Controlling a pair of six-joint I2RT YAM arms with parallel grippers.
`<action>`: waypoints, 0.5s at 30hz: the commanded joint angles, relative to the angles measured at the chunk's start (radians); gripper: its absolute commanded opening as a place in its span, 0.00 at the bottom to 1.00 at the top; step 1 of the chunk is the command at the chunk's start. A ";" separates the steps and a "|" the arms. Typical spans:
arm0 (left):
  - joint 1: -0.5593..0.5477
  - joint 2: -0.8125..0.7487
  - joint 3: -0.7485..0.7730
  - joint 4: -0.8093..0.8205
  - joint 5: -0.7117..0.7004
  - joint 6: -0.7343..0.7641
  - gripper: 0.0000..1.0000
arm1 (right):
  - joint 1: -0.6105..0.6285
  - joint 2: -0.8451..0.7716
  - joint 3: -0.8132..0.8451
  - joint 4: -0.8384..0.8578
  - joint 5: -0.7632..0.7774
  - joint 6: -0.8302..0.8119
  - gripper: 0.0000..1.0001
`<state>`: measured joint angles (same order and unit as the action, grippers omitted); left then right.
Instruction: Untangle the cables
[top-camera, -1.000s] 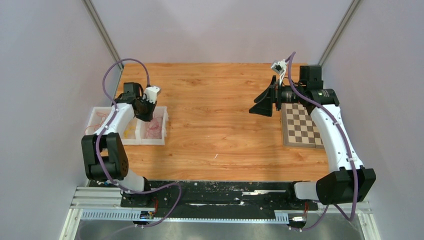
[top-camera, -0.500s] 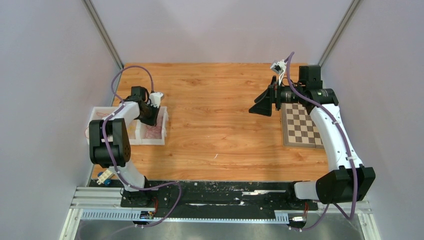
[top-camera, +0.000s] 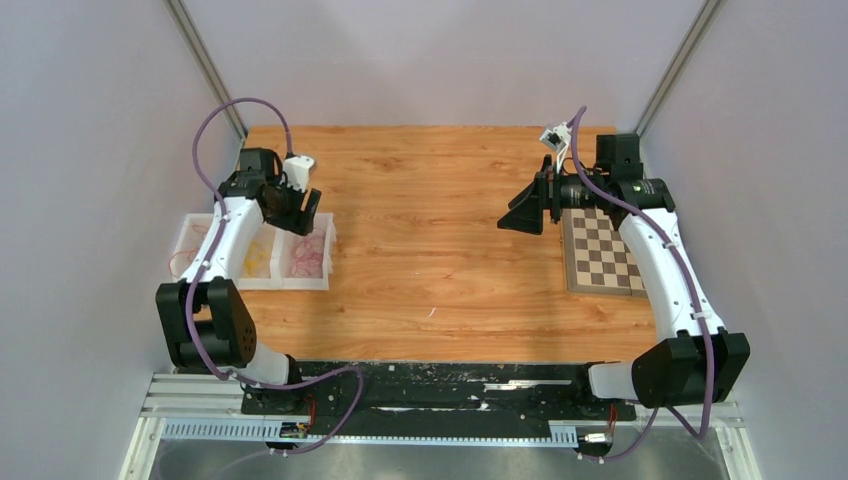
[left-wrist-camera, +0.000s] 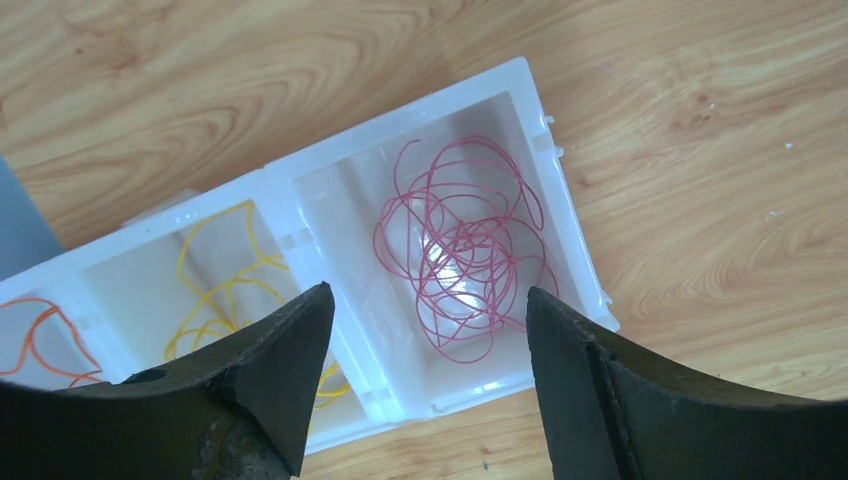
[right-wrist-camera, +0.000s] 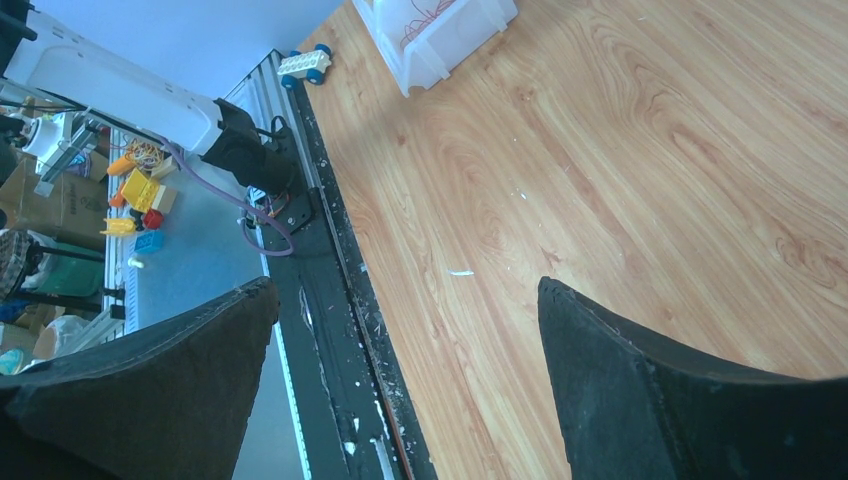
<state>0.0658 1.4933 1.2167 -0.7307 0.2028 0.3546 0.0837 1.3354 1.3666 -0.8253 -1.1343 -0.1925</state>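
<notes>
A white three-part tray (left-wrist-camera: 566, 214) lies on the wooden table at the left. Its right part holds a curly pink cable (left-wrist-camera: 462, 252), the middle part a yellow cable (left-wrist-camera: 226, 292), the left part an orange cable (left-wrist-camera: 38, 342). My left gripper (left-wrist-camera: 425, 298) hovers above the tray (top-camera: 301, 284), over the pink cable (top-camera: 309, 256), open with nothing between its fingers. From above, that left gripper (top-camera: 304, 206) is at the tray's far side. My right gripper (top-camera: 517, 207) hangs open and empty over the table's right half, far from the tray (right-wrist-camera: 441, 47).
A small chessboard (top-camera: 600, 252) lies at the right, under the right arm. A white speck (top-camera: 432, 312) sits on the wood near the front. A toy car (right-wrist-camera: 305, 63) rests beside the black base rail (top-camera: 430, 386). Grey walls close in both sides.
My left gripper went from shut to open and lifted up and back from the pink compartment, leaving the pink cable in the tray. The right arm has not moved.
</notes>
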 joint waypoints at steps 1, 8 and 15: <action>-0.004 -0.040 0.081 -0.100 -0.006 0.026 0.80 | 0.002 -0.033 0.002 -0.001 -0.005 -0.016 1.00; -0.004 -0.108 0.257 -0.203 0.083 -0.035 1.00 | 0.001 -0.047 0.001 -0.017 0.052 -0.033 1.00; -0.014 -0.080 0.484 -0.329 0.234 -0.243 1.00 | 0.001 -0.083 -0.064 -0.032 0.197 -0.066 1.00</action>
<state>0.0650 1.4261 1.6100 -0.9741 0.3145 0.2646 0.0837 1.3029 1.3491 -0.8463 -1.0279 -0.2245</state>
